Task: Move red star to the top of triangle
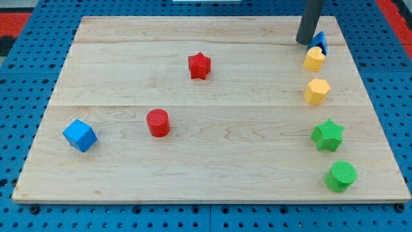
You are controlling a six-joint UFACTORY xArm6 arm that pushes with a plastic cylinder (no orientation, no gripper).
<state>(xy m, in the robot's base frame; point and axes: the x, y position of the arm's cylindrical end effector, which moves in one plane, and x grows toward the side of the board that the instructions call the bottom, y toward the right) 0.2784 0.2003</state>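
Note:
The red star (199,66) lies on the wooden board, left of centre in the upper half. The blue triangle (320,41) sits near the board's upper right edge, partly hidden behind the rod. My tip (303,42) rests on the board just left of the blue triangle, touching or nearly touching it. The tip is far to the right of the red star.
A yellow heart-like block (314,59) lies just below the triangle, and a yellow hexagon (317,91) below that. A green star (327,135) and green cylinder (340,176) sit at lower right. A red cylinder (158,122) and a blue cube (80,135) sit at left.

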